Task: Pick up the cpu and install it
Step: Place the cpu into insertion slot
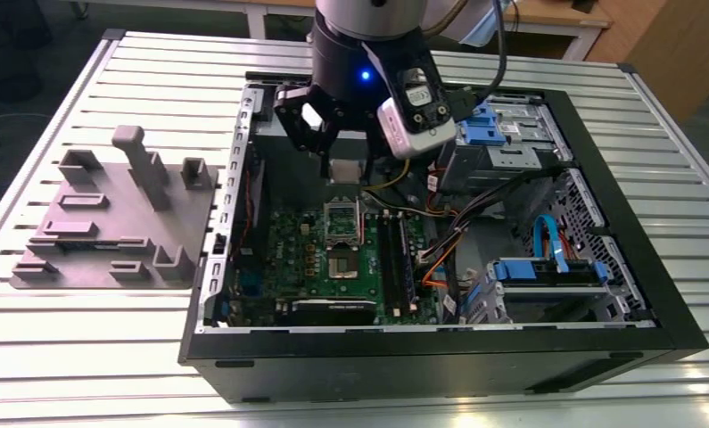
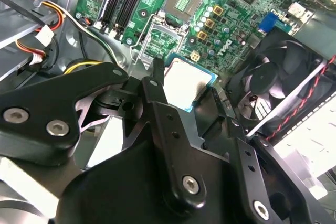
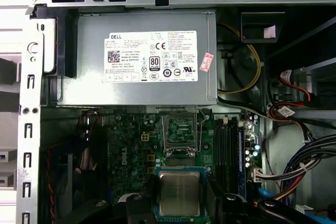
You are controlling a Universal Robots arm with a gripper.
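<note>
Jaws pinch the cpu (image 3: 179, 192) by its edges, over the green motherboard (image 3: 131, 145), near its open socket (image 3: 180, 131).

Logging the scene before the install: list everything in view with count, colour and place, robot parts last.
cpu: one, silver-grey, in the claw above the motherboard
computer case: one, black, open, on the table
motherboard: one, green, inside the case
cpu socket: one, open, on the motherboard
power supply: one, grey, against a case wall
fan: one, black, inside the case
drive bays: two, blue-trimmed, toward the exterior view's right of the case
fixture plate: one, grey, on the table at the exterior view's left
table: one, white, slatted
arm: one, silver and black, over the case
claw: one, black, shut on the cpu
</note>
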